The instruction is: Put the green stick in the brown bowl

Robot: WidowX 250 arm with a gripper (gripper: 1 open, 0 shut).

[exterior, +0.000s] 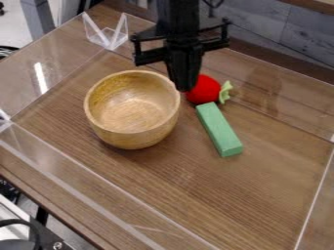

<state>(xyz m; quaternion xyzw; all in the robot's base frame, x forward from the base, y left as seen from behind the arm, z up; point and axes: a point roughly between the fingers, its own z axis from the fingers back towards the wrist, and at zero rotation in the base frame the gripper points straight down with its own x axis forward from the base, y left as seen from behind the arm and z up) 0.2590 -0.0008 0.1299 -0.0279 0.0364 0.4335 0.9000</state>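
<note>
The green stick [220, 130] lies flat on the wooden table, right of the brown bowl [132, 107] and pointing toward the front right. My gripper [185, 86] hangs pointing down between the bowl's right rim and a red strawberry toy [205, 91]. Its jaws are shut with nothing in them. The stick's far end lies just below and right of the fingertips, apart from them. The bowl is upright and holds nothing.
The red strawberry toy with green leaves sits just behind the stick's far end. Clear acrylic walls [33, 68] fence the tabletop on all sides. A clear bracket [104, 31] stands at the back left.
</note>
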